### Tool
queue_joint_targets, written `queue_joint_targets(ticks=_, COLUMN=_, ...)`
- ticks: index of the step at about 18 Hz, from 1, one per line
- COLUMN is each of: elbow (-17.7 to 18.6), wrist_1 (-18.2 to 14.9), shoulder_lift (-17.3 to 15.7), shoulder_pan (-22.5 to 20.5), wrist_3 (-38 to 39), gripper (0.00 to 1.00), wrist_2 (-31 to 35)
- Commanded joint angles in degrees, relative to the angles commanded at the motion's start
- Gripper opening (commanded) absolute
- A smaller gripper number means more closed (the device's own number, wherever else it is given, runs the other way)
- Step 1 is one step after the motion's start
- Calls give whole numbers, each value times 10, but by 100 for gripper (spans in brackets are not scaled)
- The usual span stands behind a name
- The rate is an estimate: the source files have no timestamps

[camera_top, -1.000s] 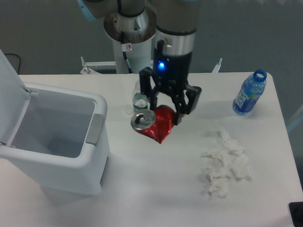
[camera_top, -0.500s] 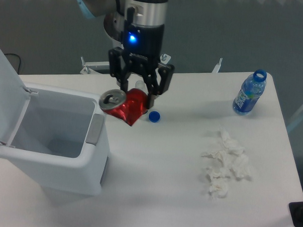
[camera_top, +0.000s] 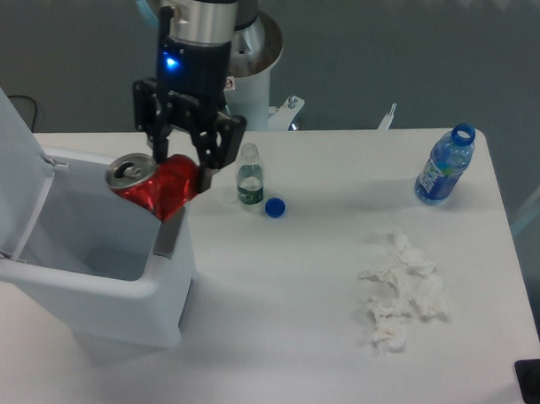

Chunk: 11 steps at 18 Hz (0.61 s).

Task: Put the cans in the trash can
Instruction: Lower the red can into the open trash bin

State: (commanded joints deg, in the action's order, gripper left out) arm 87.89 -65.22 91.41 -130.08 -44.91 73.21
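On the white table (camera_top: 274,326), which fills most of the view, the surface is smooth and pale, with a dark grey-blue floor or wall behind it. A heap of crumpled white tissues (camera_top: 402,291) lies toward the right side. Near the far right edge stands a clear plastic bottle with a blue label (camera_top: 443,167), its cap on; the print on the label is too small to read. Closer to the middle stands a smaller clear bottle with a dark green label (camera_top: 249,176), also unreadable, and just beside it on the table lies a blue bottle cap (camera_top: 273,207).

The robot's round base (camera_top: 254,55) sits behind the far edge of the table and carries a small sticker with a red prohibition sign; I can't make out its words. A blue light glows on the wrist above the gripper (camera_top: 179,174).

The black fingers are closed around the crushed red can (camera_top: 157,184), silver top facing left and outward. The can hangs in the air over the right-hand rim of the white trash can (camera_top: 107,289), just above the grey handle panel (camera_top: 169,237). The bin's lid (camera_top: 10,162) stands open at the left.
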Motion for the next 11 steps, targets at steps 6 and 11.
queue_joint_targets(ticks=6, elbow=3, wrist_1=14, shoulder_lift=11, shoulder_pan=19, wrist_3=13, gripper=71, wrist_2=0)
queue_joint_targets(ticks=11, elbow=2, wrist_1=23, shoulder_lift=28, shoulder_pan=36, wrist_3=21, gripper=71, wrist_2=1)
